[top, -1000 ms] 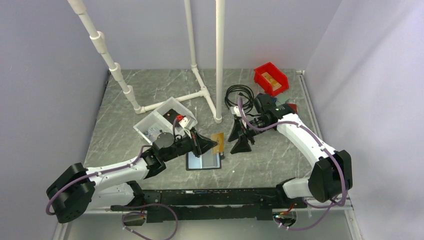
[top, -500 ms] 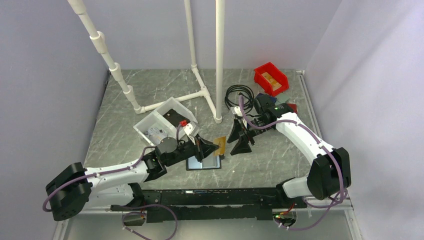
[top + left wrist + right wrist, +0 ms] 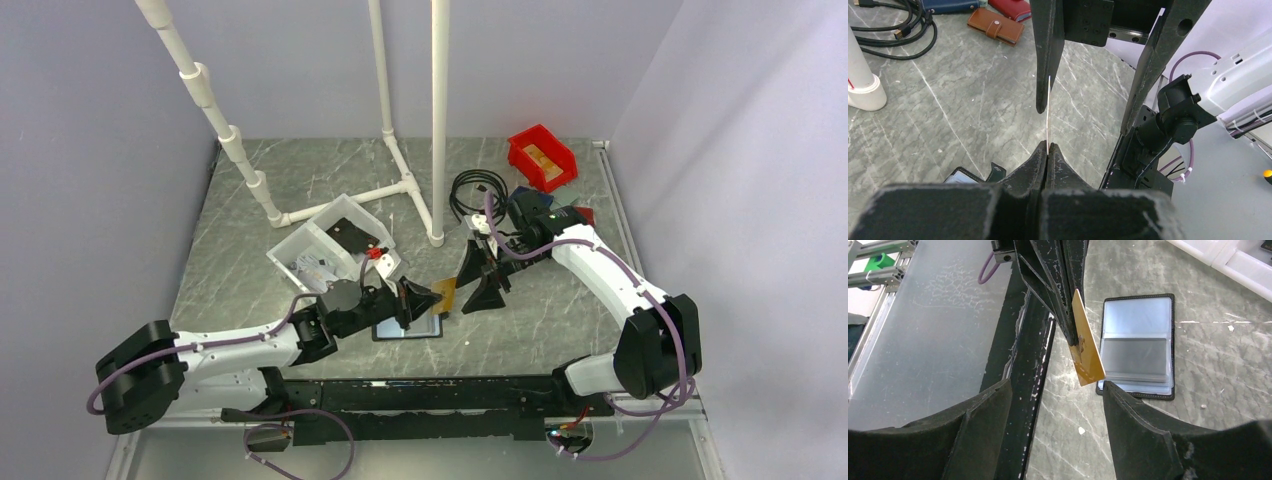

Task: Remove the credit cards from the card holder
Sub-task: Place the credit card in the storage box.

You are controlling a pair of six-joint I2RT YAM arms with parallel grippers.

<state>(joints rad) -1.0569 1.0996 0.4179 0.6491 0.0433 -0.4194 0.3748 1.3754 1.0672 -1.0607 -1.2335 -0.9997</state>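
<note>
Gold-tan credit card (image 3: 447, 291) hanging tilted well above open black card holder (image 3: 408, 326), left gripper (image 3: 432, 297) pinching its end, left wrist showing card edge-on as thin pale line, right wrist showing right gripper (image 3: 1057, 385) spreading wide around card, grey card (image 3: 1134, 356) sitting under holder's clear window

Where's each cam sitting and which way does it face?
Top external: above, behind the bases, looking down on the table; both arms show.
Left wrist: looks along the shut left gripper at the open right gripper.
Right wrist: looks past its own fingers at the card holder.
Shared: the gold card in the left gripper, all three.
</note>
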